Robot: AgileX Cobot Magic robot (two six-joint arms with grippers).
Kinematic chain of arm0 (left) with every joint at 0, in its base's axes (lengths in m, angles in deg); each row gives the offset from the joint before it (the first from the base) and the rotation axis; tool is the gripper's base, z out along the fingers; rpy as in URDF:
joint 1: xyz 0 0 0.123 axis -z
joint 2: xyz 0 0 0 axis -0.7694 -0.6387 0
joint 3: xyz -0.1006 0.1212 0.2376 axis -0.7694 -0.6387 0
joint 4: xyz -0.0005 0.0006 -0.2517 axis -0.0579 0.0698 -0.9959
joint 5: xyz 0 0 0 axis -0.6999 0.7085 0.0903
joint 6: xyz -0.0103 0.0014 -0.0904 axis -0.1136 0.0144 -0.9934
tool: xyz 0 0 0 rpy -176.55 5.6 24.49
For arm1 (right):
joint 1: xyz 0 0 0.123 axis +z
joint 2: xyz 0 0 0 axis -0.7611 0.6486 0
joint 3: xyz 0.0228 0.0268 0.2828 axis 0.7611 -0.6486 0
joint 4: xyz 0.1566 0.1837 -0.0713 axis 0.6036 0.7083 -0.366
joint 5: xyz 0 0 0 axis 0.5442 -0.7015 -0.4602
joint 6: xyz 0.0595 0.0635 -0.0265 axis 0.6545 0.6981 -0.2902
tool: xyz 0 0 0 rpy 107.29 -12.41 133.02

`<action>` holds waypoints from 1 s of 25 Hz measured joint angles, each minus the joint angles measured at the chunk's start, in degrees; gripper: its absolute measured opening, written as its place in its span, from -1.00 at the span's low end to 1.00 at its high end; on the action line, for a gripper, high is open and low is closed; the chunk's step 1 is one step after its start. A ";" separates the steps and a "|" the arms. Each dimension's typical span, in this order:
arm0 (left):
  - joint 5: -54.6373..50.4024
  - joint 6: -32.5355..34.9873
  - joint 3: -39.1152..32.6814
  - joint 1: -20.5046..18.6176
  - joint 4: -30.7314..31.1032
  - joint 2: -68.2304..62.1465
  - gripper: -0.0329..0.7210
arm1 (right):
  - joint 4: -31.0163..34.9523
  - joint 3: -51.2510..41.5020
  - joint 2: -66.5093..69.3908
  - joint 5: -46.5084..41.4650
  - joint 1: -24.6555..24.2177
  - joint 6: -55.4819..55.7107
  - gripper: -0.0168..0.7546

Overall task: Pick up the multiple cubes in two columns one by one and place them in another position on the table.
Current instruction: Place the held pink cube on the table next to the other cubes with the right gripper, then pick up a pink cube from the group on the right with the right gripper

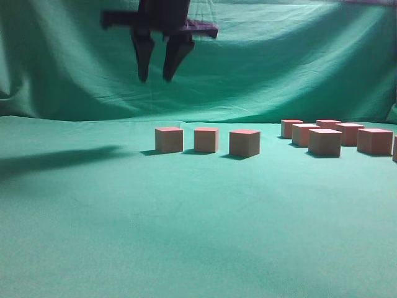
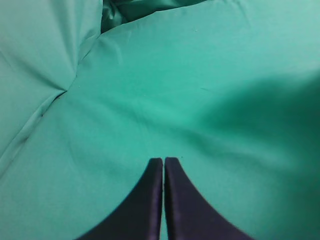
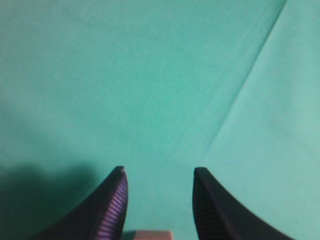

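Teal-green cloth table (image 1: 124,236): three small pinkish-red cubes (image 1: 206,139) in a row at center, more clustered at 3 o'clock. Right gripper (image 1: 156,76) hangs high at 12 o'clock above the row, fingers apart, empty. Left gripper (image 2: 163,161) fingers pressed together, empty.

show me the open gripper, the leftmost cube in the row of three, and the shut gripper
right gripper (image 1: 156,77), exterior view, gap between its fingertips
leftmost cube (image 1: 169,140), exterior view, front face
left gripper (image 2: 163,161), left wrist view, where its closed tips meet
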 joint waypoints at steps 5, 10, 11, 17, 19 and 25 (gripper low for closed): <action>0.00 0.00 0.00 0.00 0.00 0.00 -0.91 | -1.10 5.60 -3.61 -7.41 -0.10 -0.81 -0.19; 0.00 0.00 0.00 0.00 0.00 0.00 -0.91 | 0.28 3.79 -13.11 -7.98 -2.99 -0.93 -0.19; 0.00 0.00 0.00 0.00 0.00 0.00 -0.91 | 0.69 1.96 -15.53 -7.98 -4.01 -1.25 -0.19; 0.00 0.00 0.00 0.00 0.00 0.00 -0.91 | 1.07 -20.88 -34.80 -7.98 -13.52 -2.12 -0.19; 0.00 0.00 0.00 0.00 0.00 0.00 -0.91 | 1.07 -29.08 -39.67 -7.98 -17.62 -1.98 -0.19; 0.00 0.00 0.00 0.00 0.00 0.00 -0.91 | 1.36 -53.14 -46.34 -6.81 -29.54 -1.90 -0.19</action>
